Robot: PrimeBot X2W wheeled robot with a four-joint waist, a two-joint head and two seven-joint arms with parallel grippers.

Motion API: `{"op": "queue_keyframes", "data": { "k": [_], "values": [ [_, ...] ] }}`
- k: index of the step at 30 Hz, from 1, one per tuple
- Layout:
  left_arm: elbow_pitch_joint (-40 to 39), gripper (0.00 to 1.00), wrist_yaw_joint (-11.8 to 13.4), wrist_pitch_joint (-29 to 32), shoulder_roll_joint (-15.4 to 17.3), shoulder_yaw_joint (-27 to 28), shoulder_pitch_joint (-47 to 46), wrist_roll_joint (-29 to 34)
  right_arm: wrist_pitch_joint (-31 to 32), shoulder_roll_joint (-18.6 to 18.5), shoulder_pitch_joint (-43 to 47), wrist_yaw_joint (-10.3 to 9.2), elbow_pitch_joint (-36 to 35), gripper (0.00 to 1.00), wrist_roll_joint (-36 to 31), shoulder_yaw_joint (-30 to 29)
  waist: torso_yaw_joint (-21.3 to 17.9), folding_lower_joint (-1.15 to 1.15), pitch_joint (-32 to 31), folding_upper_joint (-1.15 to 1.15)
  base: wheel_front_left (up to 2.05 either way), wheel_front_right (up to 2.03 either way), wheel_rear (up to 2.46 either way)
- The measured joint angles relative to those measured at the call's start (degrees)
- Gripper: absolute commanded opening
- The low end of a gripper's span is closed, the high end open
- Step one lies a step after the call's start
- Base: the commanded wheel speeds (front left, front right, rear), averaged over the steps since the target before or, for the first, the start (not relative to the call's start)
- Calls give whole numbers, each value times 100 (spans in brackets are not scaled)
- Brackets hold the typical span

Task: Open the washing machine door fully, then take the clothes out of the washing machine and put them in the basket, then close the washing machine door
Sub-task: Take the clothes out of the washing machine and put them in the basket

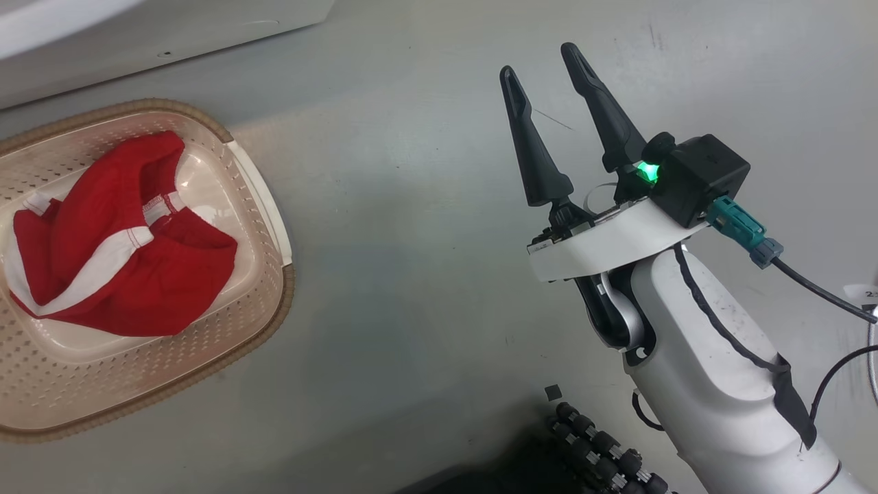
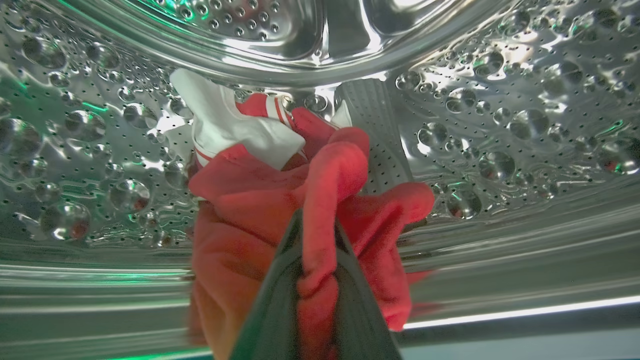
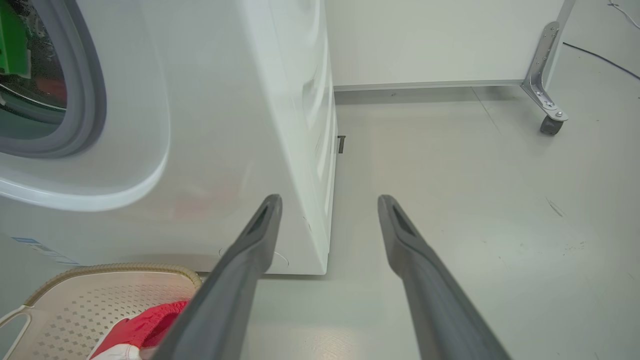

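Inside the steel drum of the washing machine, my left gripper is shut on a fold of red clothes with white bands. The fabric bunches up between the two dark fingers. A second red garment with white trim lies in the cream basket on the floor at the left, below the washer's white base. My right gripper hangs open and empty over bare floor to the right of the basket. The washing machine door is out of view.
In the right wrist view the open right gripper points at the washer's front right corner, with the grey gasket at upper left and the basket below. A metal leg on a caster stands by the far wall.
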Motion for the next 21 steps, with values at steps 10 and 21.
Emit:
{"op": "queue_keyframes", "data": {
  "k": [10,21],
  "values": [
    [-102,0,-100,-847,-255,-4,161,-49,0,-2,-41,3,160,100,-165,-68,196,0,-252,0,0,0,0],
    [-168,0,-149,-1895,-603,-31,1074,-203,0,-9,1,12,410,100,-298,-152,474,0,-705,0,0,0,0]
  ]
}}
